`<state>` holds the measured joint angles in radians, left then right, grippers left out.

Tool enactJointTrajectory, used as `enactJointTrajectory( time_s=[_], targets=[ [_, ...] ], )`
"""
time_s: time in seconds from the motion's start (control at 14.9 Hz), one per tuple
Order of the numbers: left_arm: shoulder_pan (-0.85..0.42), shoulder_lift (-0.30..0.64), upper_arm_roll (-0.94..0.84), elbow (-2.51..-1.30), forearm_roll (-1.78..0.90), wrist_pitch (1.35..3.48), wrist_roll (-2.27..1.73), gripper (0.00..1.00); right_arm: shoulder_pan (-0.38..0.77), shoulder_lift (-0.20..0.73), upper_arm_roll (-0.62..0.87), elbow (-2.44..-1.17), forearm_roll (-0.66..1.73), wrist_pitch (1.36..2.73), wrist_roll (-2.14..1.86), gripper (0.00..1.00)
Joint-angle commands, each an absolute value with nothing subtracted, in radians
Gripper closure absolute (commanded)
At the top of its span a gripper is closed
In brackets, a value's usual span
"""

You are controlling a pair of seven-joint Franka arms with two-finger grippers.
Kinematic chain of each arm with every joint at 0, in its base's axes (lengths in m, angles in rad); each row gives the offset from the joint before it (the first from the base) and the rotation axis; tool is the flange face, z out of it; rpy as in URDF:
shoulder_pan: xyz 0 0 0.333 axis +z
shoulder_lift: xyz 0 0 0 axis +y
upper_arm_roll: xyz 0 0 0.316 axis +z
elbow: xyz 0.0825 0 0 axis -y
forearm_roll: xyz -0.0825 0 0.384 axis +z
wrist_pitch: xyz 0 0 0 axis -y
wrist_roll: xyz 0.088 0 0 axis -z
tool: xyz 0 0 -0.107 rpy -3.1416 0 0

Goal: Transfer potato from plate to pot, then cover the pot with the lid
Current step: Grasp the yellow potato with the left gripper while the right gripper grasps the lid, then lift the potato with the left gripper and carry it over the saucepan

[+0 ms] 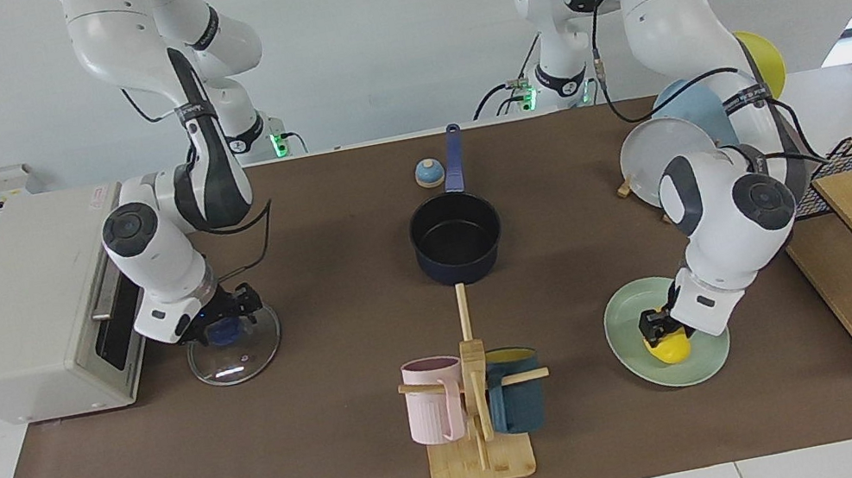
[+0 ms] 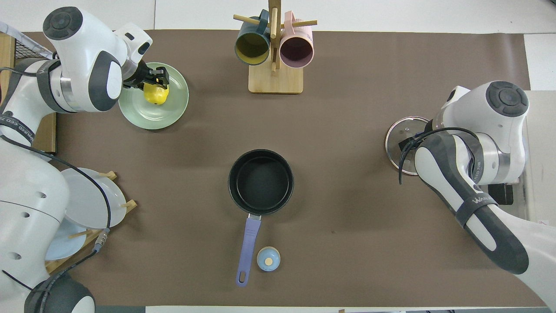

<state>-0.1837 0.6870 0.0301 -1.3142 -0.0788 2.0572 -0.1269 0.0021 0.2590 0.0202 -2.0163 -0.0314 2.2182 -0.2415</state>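
Yellow and glossy, the potato [image 1: 669, 350] is sitting on the mint-green plate [image 1: 625, 322] in the facing view, toward the left arm's end of the table. The left gripper [image 1: 655, 327] is lowered onto it, its black fingers [image 1: 650, 325] pressing against the potato's sides — clenched on it, with the potato's underside seeming to touch the plate. At the table's middle the navy pot [image 1: 457, 238] is standing empty, its long handle pointing toward the robots, and a small blue-topped bell [image 1: 429, 174] is sitting just beside that handle. Toward the right arm's end, the glass lid [image 1: 236, 356] is lying flat on the brown mat [image 1: 170, 477] in front of a pale toaster oven [image 1: 26, 309]. The right gripper [image 1: 223, 323] is down over the lid's blue knob; whether its fingers are gripping the knob I cannot tell. A wooden mug rack [image 1: 477, 431] with a pink and a dark teal mug is standing farther from the robots than the pot.

Seen from overhead, the left gripper [image 2: 157, 79] is straddling the potato [image 2: 155, 94] on the plate [image 2: 169, 117] — fingers narrowly parted, only as wide as the potato. The pot [image 2: 260, 181] is showing its black inside, well apart from the plate. The right arm is covering most of the lid [image 2: 397, 139], so the right gripper is hidden here.
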Motion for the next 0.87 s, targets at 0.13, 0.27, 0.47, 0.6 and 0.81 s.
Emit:
enactJointTrajectory(
  time_s=[0.13, 0.27, 0.47, 0.6, 0.81],
  targets=[
    [-0.201, 0.419, 0.044, -1.371, -0.12, 1.849, -0.246, 1.0, -0.014, 0.244, 0.025, -2.039, -0.017, 2.24, -0.291, 0.21],
    [-0.23, 0.317, 0.031, -1.409, -0.121, 1.752, -0.333, 1.0, -0.014, 0.244, 0.025, -2.039, -0.017, 2.238, -0.305, 0.34],
    [-0.346, 0.117, 0.029, -1.637, -0.129, 1.776, -0.466, 1.0, -0.014, 0.244, 0.025, -2.031, -0.017, 2.221, -0.307, 0.52],
    [-0.467, 0.022, 0.031, -1.831, -0.13, 1.921, -0.578, 1.0, -0.015, 0.242, 0.026, -2.028, -0.017, 2.212, -0.307, 0.53],
    [-0.624, -0.049, 0.031, -2.052, -0.13, 2.175, -0.676, 1.0, 0.0, 0.236, 0.028, -1.947, -0.017, 2.096, -0.293, 0.53]
  ],
)
